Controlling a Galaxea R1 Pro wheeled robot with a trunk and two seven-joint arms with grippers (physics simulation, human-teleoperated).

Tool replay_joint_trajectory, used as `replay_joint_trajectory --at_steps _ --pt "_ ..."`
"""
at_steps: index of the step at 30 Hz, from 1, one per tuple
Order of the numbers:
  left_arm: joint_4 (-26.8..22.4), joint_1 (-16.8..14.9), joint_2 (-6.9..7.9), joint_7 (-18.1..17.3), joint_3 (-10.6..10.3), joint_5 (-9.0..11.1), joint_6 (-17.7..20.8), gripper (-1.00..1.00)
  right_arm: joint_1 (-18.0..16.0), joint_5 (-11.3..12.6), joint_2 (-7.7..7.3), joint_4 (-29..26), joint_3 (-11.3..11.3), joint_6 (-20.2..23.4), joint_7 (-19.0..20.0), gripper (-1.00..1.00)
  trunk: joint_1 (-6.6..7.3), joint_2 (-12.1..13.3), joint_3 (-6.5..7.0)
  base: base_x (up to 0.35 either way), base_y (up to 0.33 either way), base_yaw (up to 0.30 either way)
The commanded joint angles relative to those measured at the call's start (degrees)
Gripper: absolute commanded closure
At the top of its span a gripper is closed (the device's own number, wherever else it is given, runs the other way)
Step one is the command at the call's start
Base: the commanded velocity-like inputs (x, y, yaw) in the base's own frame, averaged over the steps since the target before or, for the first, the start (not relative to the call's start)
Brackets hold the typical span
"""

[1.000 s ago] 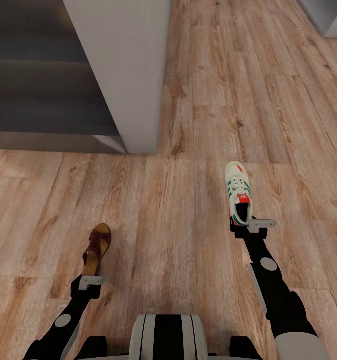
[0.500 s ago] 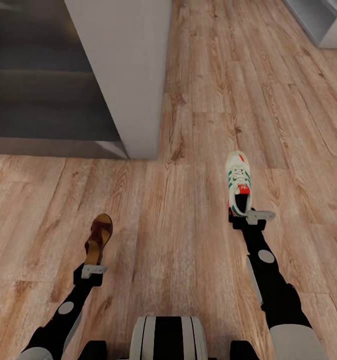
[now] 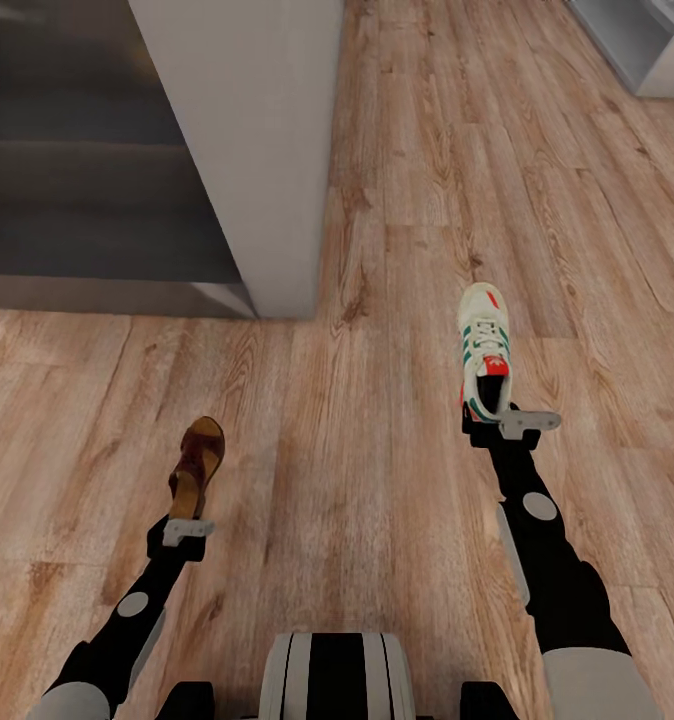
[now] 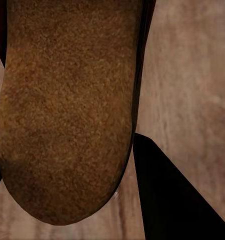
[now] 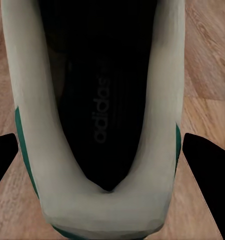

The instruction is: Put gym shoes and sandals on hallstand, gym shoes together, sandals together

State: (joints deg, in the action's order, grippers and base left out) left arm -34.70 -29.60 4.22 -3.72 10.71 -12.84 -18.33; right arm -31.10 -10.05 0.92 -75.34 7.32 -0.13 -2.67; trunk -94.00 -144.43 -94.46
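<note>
Ahead, left gripper grips sandal; right gripper grips gym shoe.

- The left arm, at the lower left of the head view, is black with a round grey disc on its side and a pale grey shell near the shoulder.
- The right arm, at the lower right, is black with a grey disc, a long grey side panel and a white shell.
- Each wrist carries a small light-grey bracket.
- The trunk, at bottom centre, is white with black stripes.
</note>
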Motion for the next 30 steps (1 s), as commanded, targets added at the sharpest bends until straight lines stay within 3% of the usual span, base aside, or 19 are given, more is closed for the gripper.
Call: replay_joint_trajectory --at_steps 1,15,27,30 --pt "-0.31 -0.01 -0.04 -0.48 0.46 -0.67 -0.21 1.00 0.01 -0.59 -0.13 -0.03 0.06 -0.03 -0.10 1.00 0.01 -0.01 0.04 0.000 0.000 -0.056" --pt "-3.75 0.57 0.00 -0.83 0.37 -0.62 -0.14 1.00 0.16 -0.59 -0.83 -0.07 0.06 -0.05 -0.06 1.00 0.01 -0.01 1.23 0.000 0.000 -0.095" --pt "-3.82 0.59 0.00 -0.85 0.63 -0.52 0.75 1.00 0.16 -0.59 -0.85 -0.07 0.16 -0.04 -0.06 1.00 0.32 0.15 4.59 0.000 0.000 -0.071" --pt "-3.80 0.59 0.00 -0.85 0.68 -0.51 0.75 1.00 0.16 -0.56 -1.18 -0.07 1.39 -0.05 -0.06 1.00 0.39 0.19 5.27 0.000 0.000 -0.005"
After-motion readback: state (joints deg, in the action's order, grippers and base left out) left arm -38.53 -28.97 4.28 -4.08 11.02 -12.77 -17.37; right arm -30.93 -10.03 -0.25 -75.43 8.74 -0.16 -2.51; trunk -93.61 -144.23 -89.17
